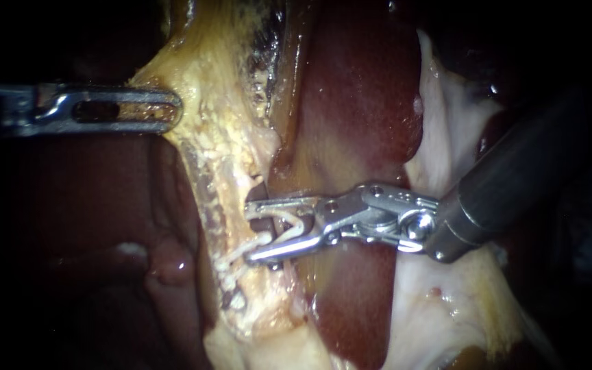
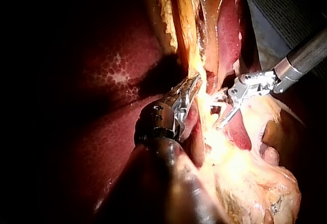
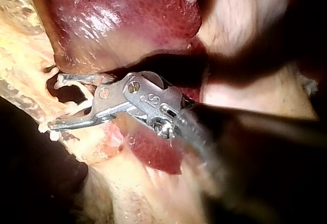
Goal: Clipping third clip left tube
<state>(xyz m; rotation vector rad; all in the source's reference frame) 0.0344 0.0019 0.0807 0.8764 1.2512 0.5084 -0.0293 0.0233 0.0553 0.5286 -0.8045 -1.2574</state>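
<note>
The right instrument [image 1: 249, 231] comes in closest, its thick dark shaft entering from the right and ending in a steel hinge. Its two slim jaws stand apart yet both bear on an open, pale, V-shaped clip [image 1: 284, 219] seated between them, so they are grasping the clip. The clip's mouth faces a yellow fatty band [image 1: 220, 157] and lies at a small dark gap in that band's edge. A thin pale strand [image 1: 238, 255] runs from the band to the lower jaw's tip. I cannot tell whether this strand is the left tube, nor whether it lies inside the clip. The right wrist view shows the same: the clip's legs are spread and the jaw tips are just beside the band. Behind the jaws lies the dark red liver [image 1: 358, 103]. Farther off, the left instrument [image 1: 171, 109] reaches in from the left, its slotted jaws clenched on the band's left edge
</note>
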